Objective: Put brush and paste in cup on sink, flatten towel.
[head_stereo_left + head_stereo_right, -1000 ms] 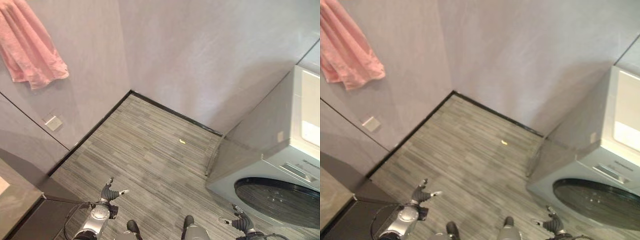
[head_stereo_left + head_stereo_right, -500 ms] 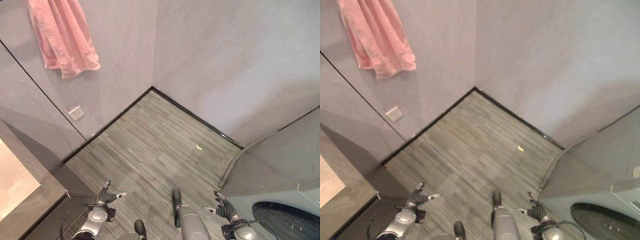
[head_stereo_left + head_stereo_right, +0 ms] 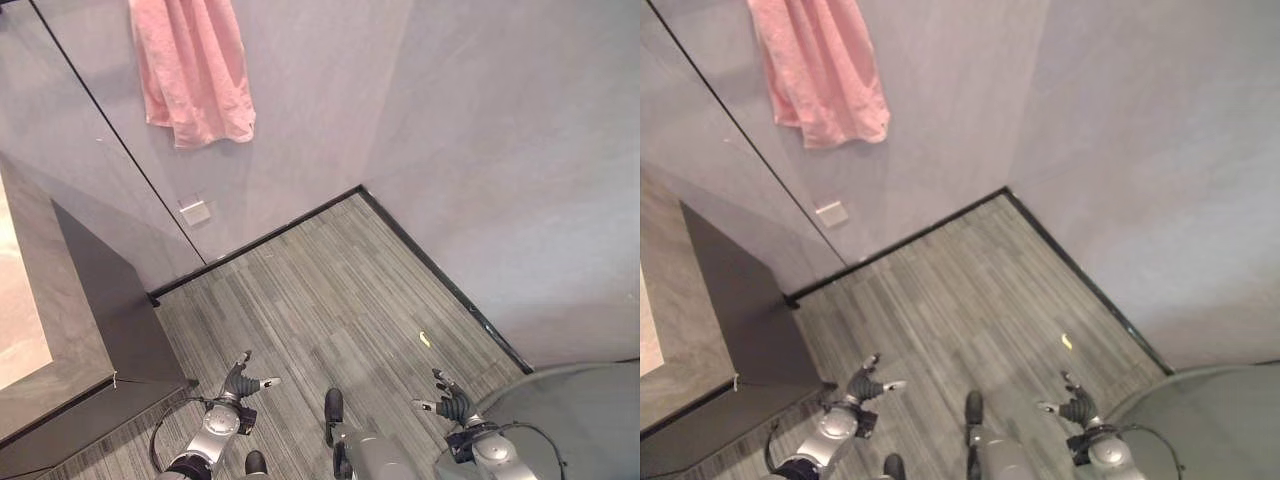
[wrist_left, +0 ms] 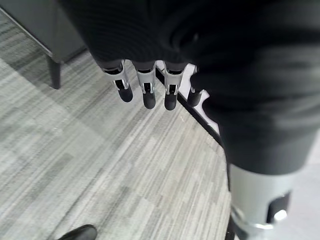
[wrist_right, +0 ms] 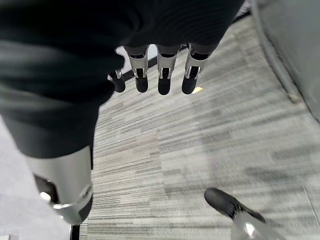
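Left eye view, for you: pink towel (image 3: 192, 72) hangs bunched on the grey wall, high up and left of the room corner, above a small wall plate (image 3: 195, 212). Grey-topped sink counter (image 3: 62, 330) with dark side runs along the left edge. Left hand (image 3: 240, 381) hangs low over striped floor (image 3: 330, 300), fingers straight and relaxed, holding nothing; its wrist view agrees. Right hand (image 3: 448, 404) likewise, loosely spread and empty. Small yellow scrap (image 3: 423, 339) lies on the floor near the right wall.

A soft pink cloth towel (image 3: 192, 70) hangs on the smooth matt wall (image 3: 480, 130) above a streaked wood-look floor (image 3: 330, 300).
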